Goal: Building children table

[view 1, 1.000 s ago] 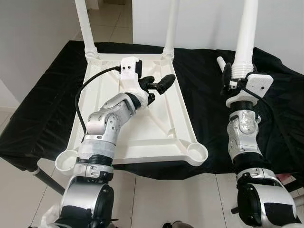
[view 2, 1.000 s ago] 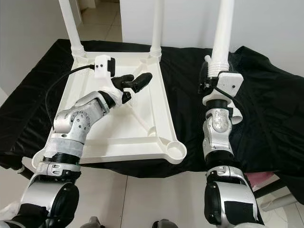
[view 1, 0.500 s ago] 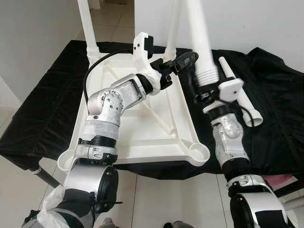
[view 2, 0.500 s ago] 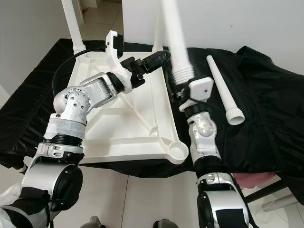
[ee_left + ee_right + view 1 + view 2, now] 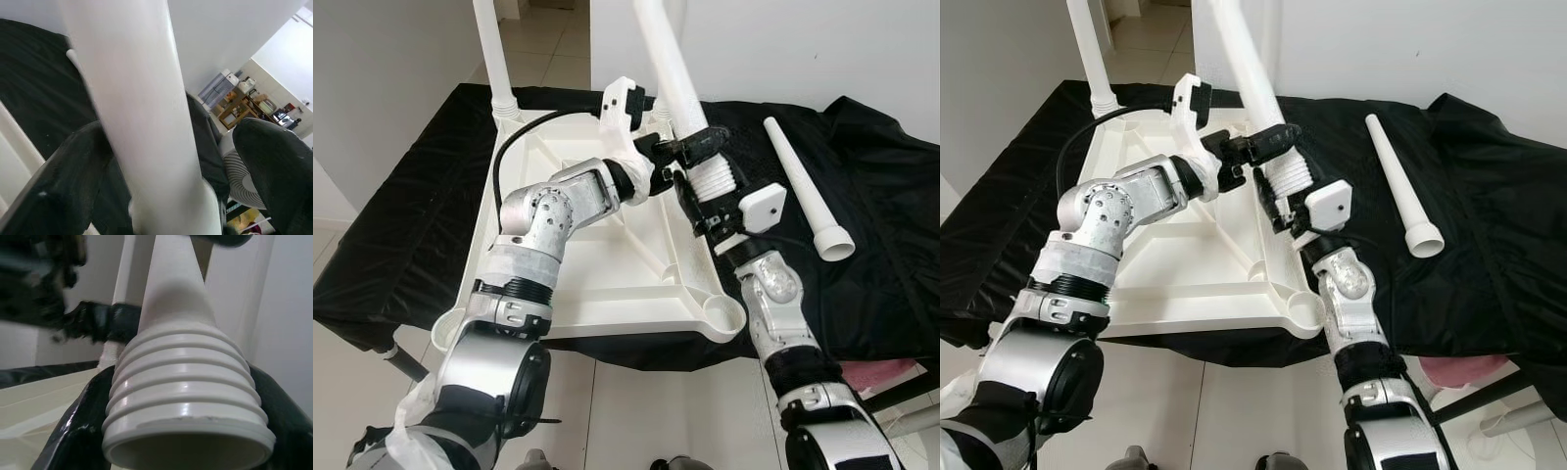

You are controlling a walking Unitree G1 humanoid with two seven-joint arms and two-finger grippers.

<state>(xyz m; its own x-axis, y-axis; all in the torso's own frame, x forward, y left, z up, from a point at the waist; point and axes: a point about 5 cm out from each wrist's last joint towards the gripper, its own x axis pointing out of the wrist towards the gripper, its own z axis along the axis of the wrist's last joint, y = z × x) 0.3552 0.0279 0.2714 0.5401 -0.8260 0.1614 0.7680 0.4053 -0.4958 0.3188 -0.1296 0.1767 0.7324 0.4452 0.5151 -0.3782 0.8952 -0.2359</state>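
The white table top lies upside down on a black cloth. My right gripper is shut on the ribbed threaded end of a white table leg. It holds the leg tilted over the top's right side, slanting up and to the left. My left gripper is open, with its fingers on either side of that leg's shaft just above the threads. One finger touches the shaft and the other stands apart from it.
A leg stands screwed into the far left corner. Another loose leg lies on the cloth to the right. Round open sockets sit at the top's two near corners. White walls rise behind the table, with tiled floor below.
My right gripper has carried the leg left from over the cloth to above the table top and tilted it. My left gripper has risen a little higher above the table top and reached around the leg's shaft.
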